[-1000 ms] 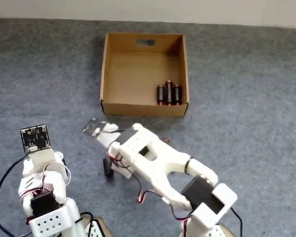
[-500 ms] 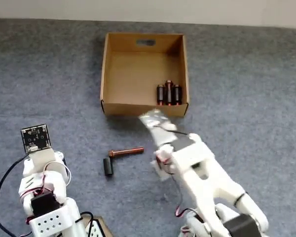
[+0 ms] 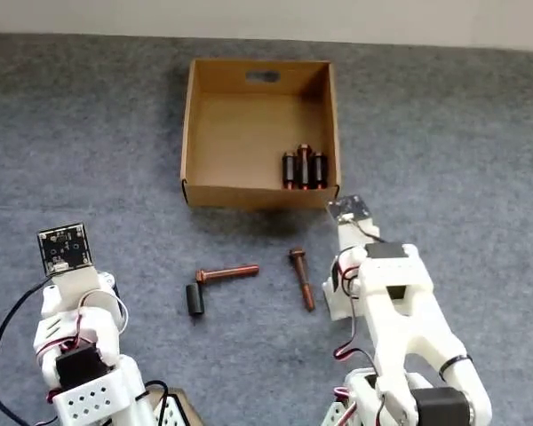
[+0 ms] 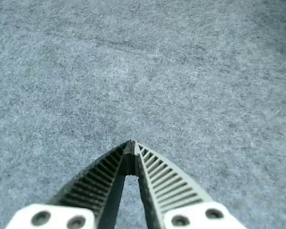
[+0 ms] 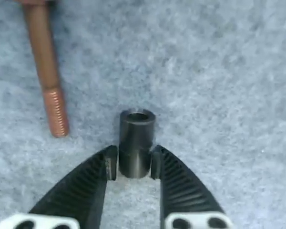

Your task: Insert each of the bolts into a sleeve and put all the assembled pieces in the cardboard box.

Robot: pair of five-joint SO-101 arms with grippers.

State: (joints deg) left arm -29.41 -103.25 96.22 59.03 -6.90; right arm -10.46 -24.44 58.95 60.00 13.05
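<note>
**Two bolts loose, three pieces boxed**

Left gripper [image 4: 132,148] pinched together over bare carpet [image 4: 143,57]. One loose sleeve [image 3: 194,299] just beside first bolt [image 3: 226,273]. Second bolt [image 3: 301,279] further right. Right gripper [image 5: 133,163] open around second sleeve [image 5: 136,133]. Three assembled pieces [image 3: 304,169] in cardboard box [image 3: 249,195], front-right corner.

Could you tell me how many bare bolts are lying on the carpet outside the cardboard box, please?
2. One bolt lies beside the loose sleeve; the other bolt lies to its right, head toward the cardboard box. Others may be hidden under the right arm.
</note>
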